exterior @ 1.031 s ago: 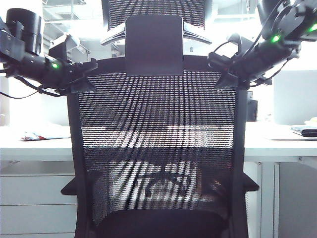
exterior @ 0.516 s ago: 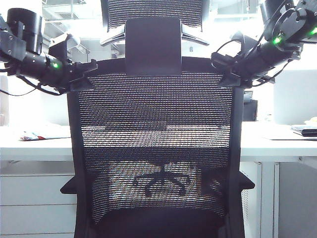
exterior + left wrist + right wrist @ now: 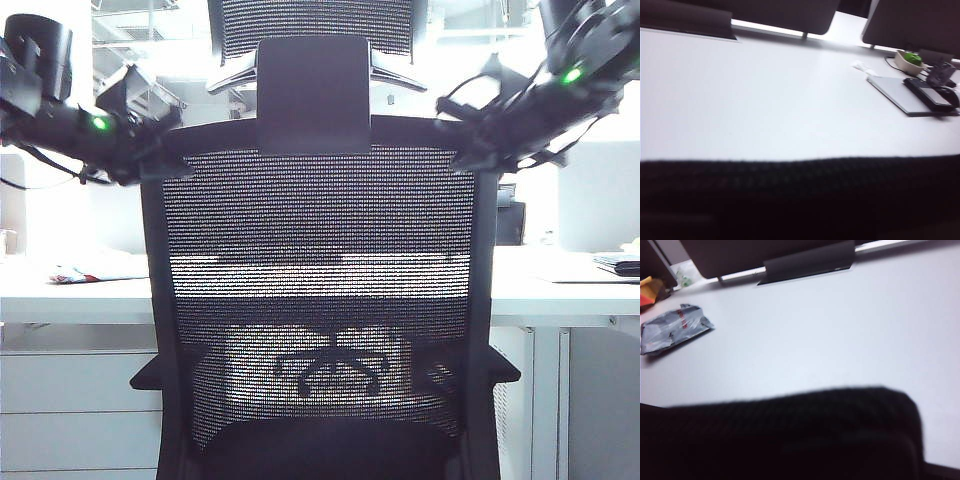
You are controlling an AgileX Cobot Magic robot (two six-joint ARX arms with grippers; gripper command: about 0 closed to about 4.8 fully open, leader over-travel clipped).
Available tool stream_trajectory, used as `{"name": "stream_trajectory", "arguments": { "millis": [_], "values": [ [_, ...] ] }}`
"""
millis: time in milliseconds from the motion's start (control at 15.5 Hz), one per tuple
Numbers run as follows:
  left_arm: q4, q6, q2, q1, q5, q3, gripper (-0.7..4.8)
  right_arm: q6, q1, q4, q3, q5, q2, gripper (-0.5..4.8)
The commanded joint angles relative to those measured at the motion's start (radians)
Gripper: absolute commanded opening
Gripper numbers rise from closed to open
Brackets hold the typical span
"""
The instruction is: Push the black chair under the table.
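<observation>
The black chair fills the middle of the exterior view with its mesh back toward the camera, its headrest bracket on top. Behind it runs the white table. My left gripper presses on the back's upper left corner and my right gripper on the upper right corner. Both wrist views look over the dark top edge of the chair onto the table top. The jaws of both grippers show in front of the chair's frame.
A silver packet lies on the table at the left and a grey laptop with a black case at the right. Grey divider screens stand along the table's far edge. A white drawer cabinet sits under the table at the left.
The chair has rolled a little away from the camera, toward the table. Both grippers have stayed on its upper corners, with the arms raised slightly.
</observation>
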Motion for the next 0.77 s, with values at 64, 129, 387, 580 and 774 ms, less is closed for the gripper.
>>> {"name": "stream_trajectory", "arguments": {
  "millis": [64, 129, 387, 580, 774],
  "values": [
    [0.051, -0.005, -0.126, 0.002, 0.046, -0.074, -0.06, 0.031, -0.001, 0.023, -0.104, -0.008, -0.098, -0.04],
    [0.050, -0.013, -0.185, 0.000, 0.047, -0.133, -0.06, 0.061, -0.001, 0.020, -0.151, -0.011, -0.140, -0.04],
    [0.022, -0.132, -0.610, -0.004, -0.008, -0.468, -0.06, 0.136, 0.012, -0.128, -0.344, -0.015, -0.471, -0.04],
    [-0.115, -0.104, -0.908, -0.004, -0.123, -0.584, -0.06, 0.127, 0.038, -0.212, -0.419, 0.006, -0.679, -0.04],
    [-0.356, -0.089, -1.146, -0.004, -0.161, -0.629, -0.06, 0.127, 0.038, -0.216, -0.515, 0.185, -0.854, -0.04]
  ]
}}
